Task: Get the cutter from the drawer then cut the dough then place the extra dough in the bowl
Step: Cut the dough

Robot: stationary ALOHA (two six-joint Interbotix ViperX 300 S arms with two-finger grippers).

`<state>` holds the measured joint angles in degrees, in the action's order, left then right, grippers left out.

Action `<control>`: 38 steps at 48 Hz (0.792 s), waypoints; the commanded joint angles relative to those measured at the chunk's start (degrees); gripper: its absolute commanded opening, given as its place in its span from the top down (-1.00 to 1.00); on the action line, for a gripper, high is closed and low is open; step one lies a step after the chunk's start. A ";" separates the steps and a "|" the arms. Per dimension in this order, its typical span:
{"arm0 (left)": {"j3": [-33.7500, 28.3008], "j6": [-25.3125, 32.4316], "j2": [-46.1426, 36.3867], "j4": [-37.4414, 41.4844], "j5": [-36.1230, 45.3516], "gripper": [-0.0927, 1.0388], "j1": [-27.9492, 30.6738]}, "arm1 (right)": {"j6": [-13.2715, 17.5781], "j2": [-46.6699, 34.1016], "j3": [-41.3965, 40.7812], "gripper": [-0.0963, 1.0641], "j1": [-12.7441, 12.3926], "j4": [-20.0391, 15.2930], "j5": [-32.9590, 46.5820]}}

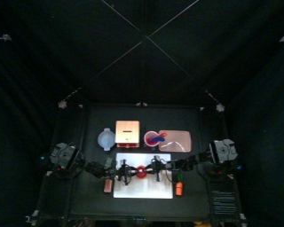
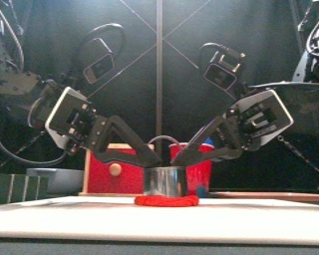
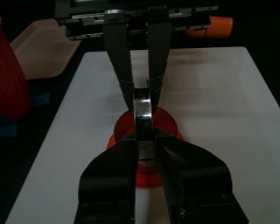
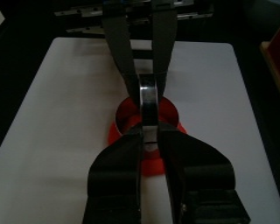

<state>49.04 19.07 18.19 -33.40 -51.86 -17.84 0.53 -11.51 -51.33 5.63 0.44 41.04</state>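
Metal cutter (image 2: pixel 165 180): I see it standing on the red dough (image 2: pixel 165 200), mid white board (image 1: pixel 145 191), at 6 o'clock from the wooden box (image 1: pixel 127 131).
Left jaws: narrow, clamping its wire handle (image 2: pixel 163 142).
Right jaws: narrow, clamping that handle too.
Bowl (image 1: pixel 106 137): 9 o'clock of the box.

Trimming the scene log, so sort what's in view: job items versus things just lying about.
Job: cutter, red dough under it, white board, wooden box, blue-grey bowl, left gripper and right gripper on the cutter's handle.
Lying about: pink tray, red and blue items in a red cup beside it, orange toy beside the board.
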 commanded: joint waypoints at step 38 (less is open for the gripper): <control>0.70 -4.66 5.45 -1.58 0.35 -0.17 0.18 | 0.62 -2.81 -0.97 0.05 -0.09 -5.10 -5.80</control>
<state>48.87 15.21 22.76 -34.19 -52.29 -17.84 0.88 -13.01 -51.77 5.71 -4.31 37.27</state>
